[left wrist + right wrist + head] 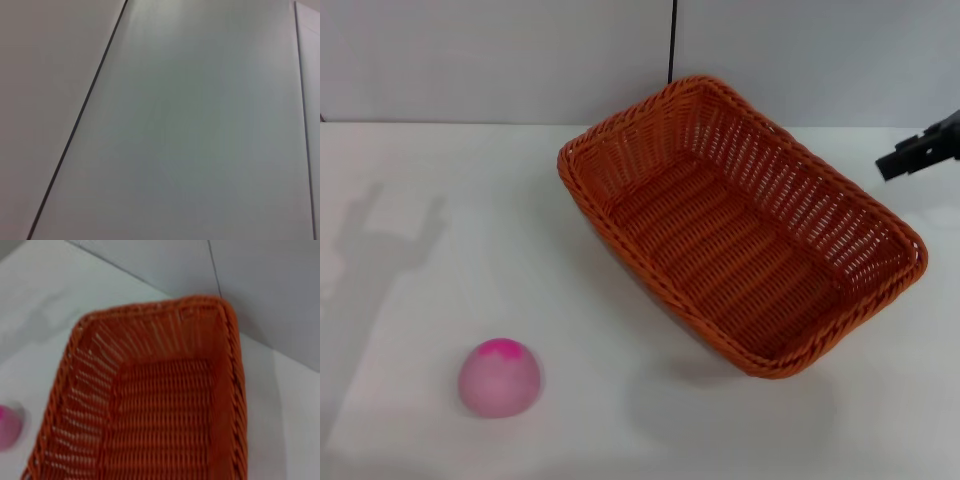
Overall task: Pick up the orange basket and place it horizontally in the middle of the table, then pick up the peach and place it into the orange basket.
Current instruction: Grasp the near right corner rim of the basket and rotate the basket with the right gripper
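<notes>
The orange basket (740,225) lies empty on the white table (430,200), set diagonally from the back middle toward the front right. The right wrist view looks down into the orange basket (165,405) from close above its rim. The peach (500,377) sits alone at the front left, well apart from the basket, and a sliver of the peach (7,425) shows at the edge of the right wrist view. My right gripper (918,155) reaches in from the right edge, just beyond the basket's far right rim and not touching it. My left gripper is out of view.
A pale grey wall (500,60) with a dark vertical seam runs along the table's back edge. The left wrist view shows only the wall (190,125) and its seam. An arm's shadow falls on the table at the far left.
</notes>
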You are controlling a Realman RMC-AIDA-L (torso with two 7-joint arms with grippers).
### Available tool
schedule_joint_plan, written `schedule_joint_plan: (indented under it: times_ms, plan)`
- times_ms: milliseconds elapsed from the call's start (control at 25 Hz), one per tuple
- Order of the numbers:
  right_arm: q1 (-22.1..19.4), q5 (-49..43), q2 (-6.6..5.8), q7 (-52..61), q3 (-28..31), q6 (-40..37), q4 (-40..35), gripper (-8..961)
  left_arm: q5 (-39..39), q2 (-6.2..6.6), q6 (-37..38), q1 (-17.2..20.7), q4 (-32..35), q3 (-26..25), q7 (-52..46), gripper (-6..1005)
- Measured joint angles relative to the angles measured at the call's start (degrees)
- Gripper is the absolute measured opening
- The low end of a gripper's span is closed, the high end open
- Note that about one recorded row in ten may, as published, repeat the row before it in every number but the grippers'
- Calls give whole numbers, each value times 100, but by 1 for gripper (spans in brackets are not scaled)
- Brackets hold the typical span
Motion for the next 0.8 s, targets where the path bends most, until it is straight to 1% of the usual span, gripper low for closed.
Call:
schedule_joint_plan:
  times_ms: [40,120,160,200,240,280,320,400,440,680,800]
  plan:
    - [0,0,0,0,0,0,0,471,0,0,0,0,0,0,0,856]
    - [28,-146,74,9,-78,92,50,470,-1,0,0,2,-8,-3,-13,856]
    - [48,-257,117,9,-87,117,63,470,-3,0,0,3,-8,-5,-14,856]
    - [91,-479,211,10,-95,173,78,470,-10,-1,0,6,-10,-9,-16,855]
    - [91,-479,211,10,-95,173,78,470,-10,-1,0,6,-10,-9,-16,855]
    - [120,-652,296,11,-99,251,86,470,-16,-2,-1,9,-10,-10,-16,855]
    - [120,-652,296,11,-99,251,86,470,-23,-2,-1,12,-9,-12,-16,855]
    - [141,-755,387,11,-155,354,119,470,-26,-2,-1,14,-10,-13,-18,855]
    - [151,-760,406,10,-237,395,179,469,-27,-2,-2,14,-11,-13,-18,855]
    - [183,-782,429,-3,-304,496,356,469,-26,-2,-7,15,-13,-12,-20,855]
    - [216,-807,431,-28,-351,729,640,468,-25,-2,-6,17,-13,-12,-20,855]
